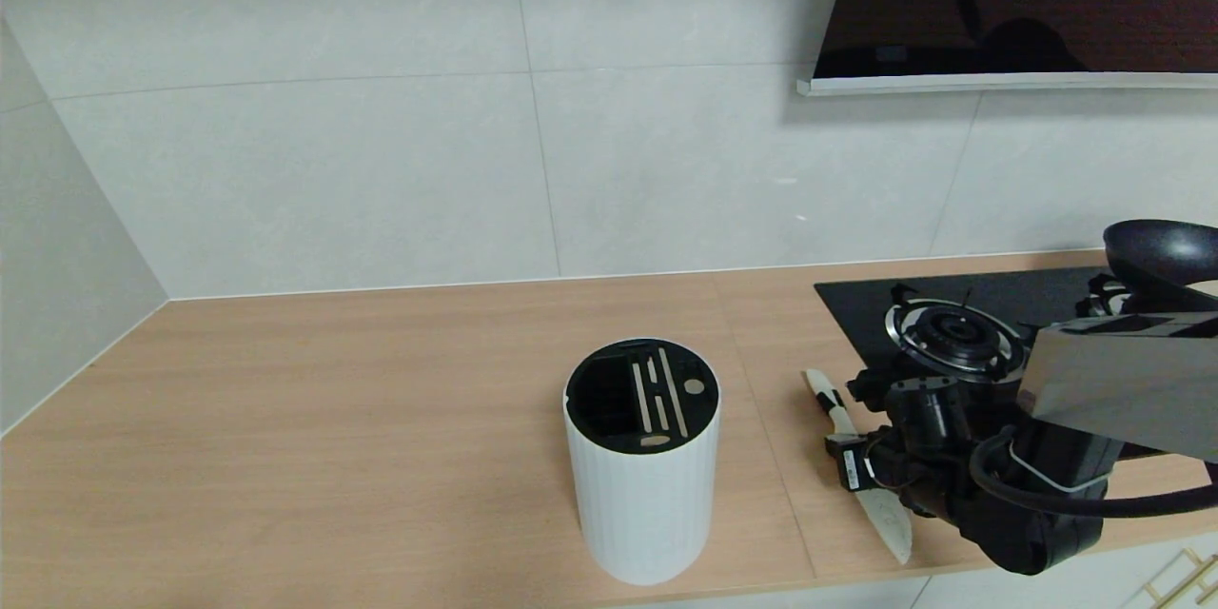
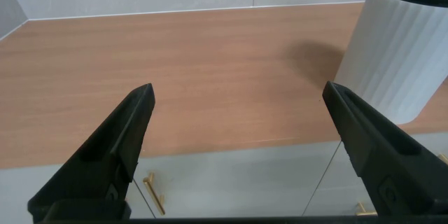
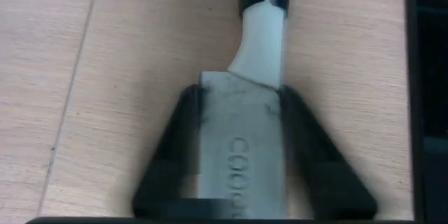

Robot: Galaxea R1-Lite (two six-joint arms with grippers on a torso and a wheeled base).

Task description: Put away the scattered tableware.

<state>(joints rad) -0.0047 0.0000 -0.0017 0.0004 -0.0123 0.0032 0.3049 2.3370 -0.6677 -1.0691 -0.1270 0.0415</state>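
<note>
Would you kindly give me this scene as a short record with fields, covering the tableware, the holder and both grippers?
Surface: wooden counter against a tiled wall
Holder: white cylindrical holder, upright, black slotted top, nothing sticking out
Knife: pale-bladed knife lying flat on the counter between the holder and the gas hob
Right gripper: right gripper over the knife, fingers against both sides of the blade
Left gripper: left gripper open, holding nothing, at the counter's front edge near the holder
Task state: knife not yet in the holder
</note>
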